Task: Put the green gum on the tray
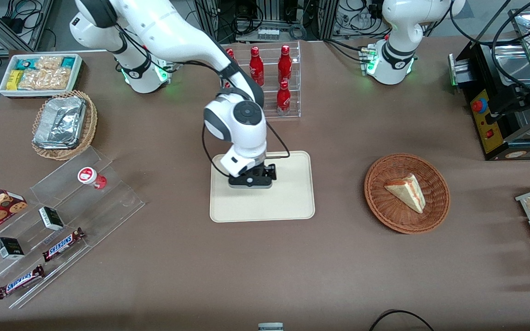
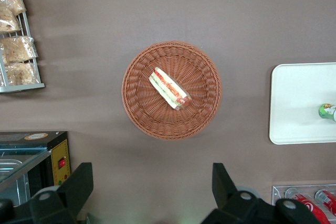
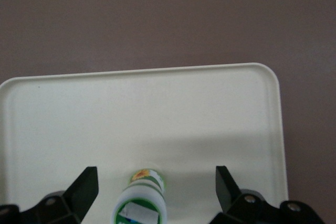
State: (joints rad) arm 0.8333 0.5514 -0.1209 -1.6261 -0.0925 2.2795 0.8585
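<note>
The green gum [image 3: 142,200], a small white bottle with a green and yellow label, stands upright on the cream tray [image 3: 157,108]. My right gripper [image 3: 156,178] is open, with its fingers still above the bottle. In the front view the gripper [image 1: 251,180] hangs low over the part of the tray [image 1: 288,197] farther from the camera, and it hides the bottle. The left wrist view shows the gum [image 2: 326,112] on the tray [image 2: 299,103].
A like bottle with a red lid [image 1: 91,177] sits on a clear stepped stand with snack bars, toward the working arm's end. A rack of red bottles [image 1: 274,80] stands farther from the camera than the tray. A wicker basket with a sandwich [image 1: 406,193] lies toward the parked arm's end.
</note>
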